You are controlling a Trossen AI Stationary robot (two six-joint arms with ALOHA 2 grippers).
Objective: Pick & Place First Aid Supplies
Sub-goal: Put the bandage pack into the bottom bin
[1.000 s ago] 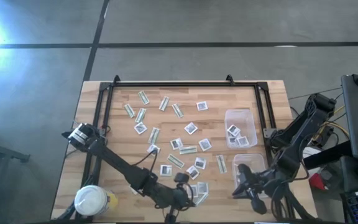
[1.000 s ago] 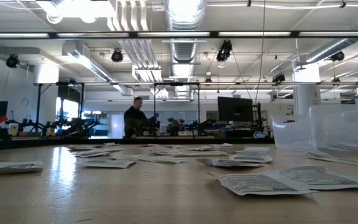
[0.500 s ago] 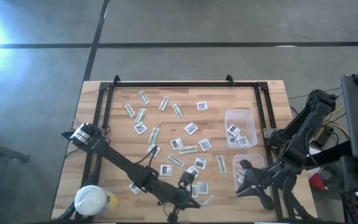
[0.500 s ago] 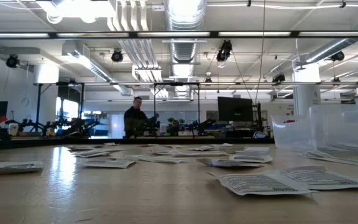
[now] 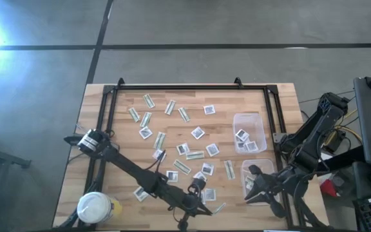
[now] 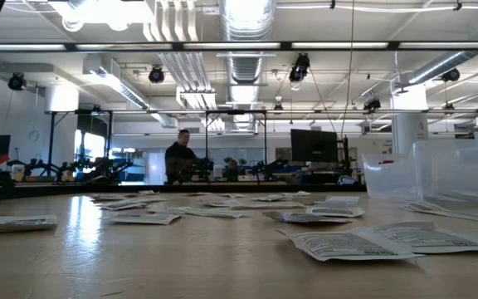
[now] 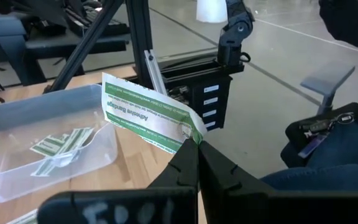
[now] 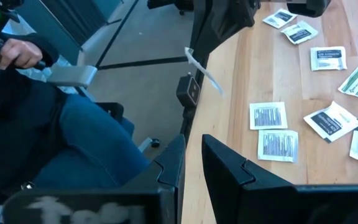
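Many first aid packets [image 5: 192, 151] lie flat on the wooden table: white squares with dark print and narrow green-and-white strips; the low view shows them too [image 6: 347, 243]. My left gripper [image 5: 205, 206] is near the table's near edge, shut on one green-and-white strip [image 5: 219, 207], which reads "Adhesive Bandage" in the left wrist view [image 7: 145, 115]. My right gripper [image 5: 253, 187] hovers open over the near clear tub [image 5: 257, 166], its fingers apart in the right wrist view [image 8: 191, 152]. No gripper shows in the low view. My left gripper pinches the strip by one end [image 7: 188, 134] between its two shut fingers [image 7: 182, 165]. The fingers run about level, pointing toward the table's right side. The strip is lifted clear of the table and sticks out slanting past the fingertips toward the tub [image 7: 48, 143].
Two clear tubs stand at the right: the far one [image 5: 248, 129] holds white squares, the near one holds green strips [image 7: 58, 144]. A white-lidded jar [image 5: 95, 207] stands at the near left corner. A black frame [image 5: 192, 87] borders the table. A seated person [image 8: 73, 130] is off the near edge.
My left gripper has moved toward the table's right along the near edge, carrying the strip, which now sticks out farther toward the near tub. My right arm has shifted slightly over that tub.
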